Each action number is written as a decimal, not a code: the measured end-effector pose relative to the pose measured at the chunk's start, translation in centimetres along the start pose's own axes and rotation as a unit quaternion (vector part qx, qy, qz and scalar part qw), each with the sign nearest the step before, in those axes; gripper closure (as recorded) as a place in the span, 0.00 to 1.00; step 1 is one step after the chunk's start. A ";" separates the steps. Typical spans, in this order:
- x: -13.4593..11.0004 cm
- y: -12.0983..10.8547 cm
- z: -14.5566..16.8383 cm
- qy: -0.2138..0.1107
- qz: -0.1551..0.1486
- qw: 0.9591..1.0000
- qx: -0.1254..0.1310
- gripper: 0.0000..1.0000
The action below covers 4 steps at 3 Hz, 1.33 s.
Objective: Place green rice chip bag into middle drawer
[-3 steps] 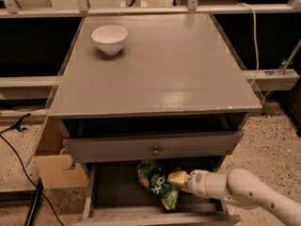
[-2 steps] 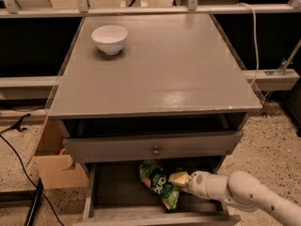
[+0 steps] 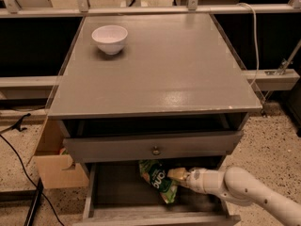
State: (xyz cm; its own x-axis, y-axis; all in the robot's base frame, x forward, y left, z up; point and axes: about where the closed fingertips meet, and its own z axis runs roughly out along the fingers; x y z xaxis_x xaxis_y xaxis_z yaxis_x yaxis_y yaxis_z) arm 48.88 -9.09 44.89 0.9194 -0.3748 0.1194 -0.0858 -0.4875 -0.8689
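Observation:
The green rice chip bag (image 3: 157, 178) lies tilted inside the open middle drawer (image 3: 113, 192), near its back middle, just under the drawer front above. My gripper (image 3: 176, 174) comes in from the right on a white arm (image 3: 244, 192) and sits against the bag's right edge, inside the drawer. Part of the bag is hidden under the upper drawer front (image 3: 153, 147).
A white bowl (image 3: 109, 38) stands on the grey cabinet top (image 3: 160, 69) at the back left. A cardboard box (image 3: 54, 161) sits on the floor left of the cabinet, with a black cable (image 3: 19, 149) beside it. A rail runs along the back.
The bag and gripper have stayed almost still in the drawer; the bag shifted slightly to the right and back.

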 end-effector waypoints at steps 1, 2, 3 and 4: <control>1.3 0.9 3.5 -0.018 0.003 1.000 0.006 1.00; 1.3 0.8 3.5 -0.019 0.003 1.000 0.006 0.97; 1.3 0.8 3.5 -0.019 0.003 1.000 0.006 0.73; 1.3 0.8 3.5 -0.019 0.003 1.000 0.006 0.50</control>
State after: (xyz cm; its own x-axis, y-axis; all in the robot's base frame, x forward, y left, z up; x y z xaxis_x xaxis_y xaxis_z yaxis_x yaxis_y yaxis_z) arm 51.31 -7.22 42.63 0.9327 -0.3473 0.0968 -0.0861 -0.4754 -0.8755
